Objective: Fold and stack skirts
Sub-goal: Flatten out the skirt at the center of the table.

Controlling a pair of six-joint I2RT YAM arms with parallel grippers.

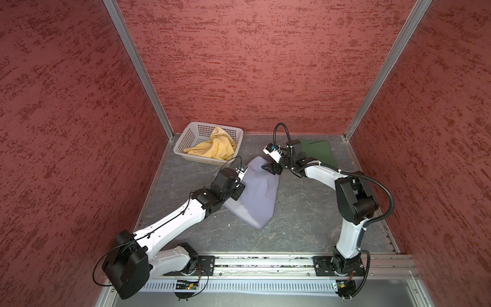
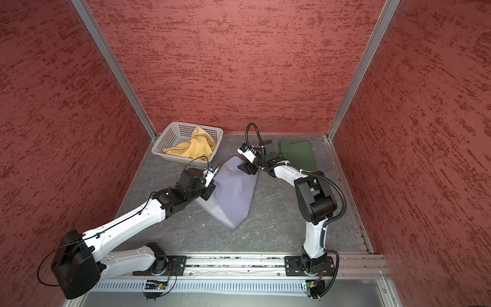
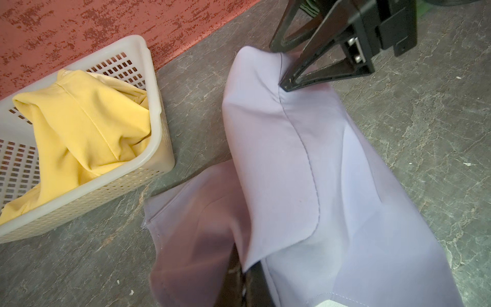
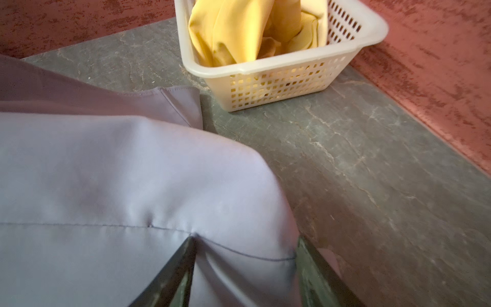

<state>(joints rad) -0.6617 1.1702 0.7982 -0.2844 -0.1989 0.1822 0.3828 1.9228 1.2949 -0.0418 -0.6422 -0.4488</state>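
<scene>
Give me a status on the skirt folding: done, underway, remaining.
Done: the dark green skirt lies folded flat at the far right of the table. Underway: the lavender skirt is partly folded mid-table, the left claw shut on one side, the right claw with jaws apart astride its far corner. Remaining: finish that fold, stack it, then the mustard yellow skirt, crumpled in the white basket.

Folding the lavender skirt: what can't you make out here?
- Left hand: fingertips buried under lavender skirt, blurred, left wrist view; own wrist and cloth cover them in both top views.
- Green skirt: part behind right arm, both top views.
- Yellow skirt: lower part behind basket wall, right wrist view.
</scene>
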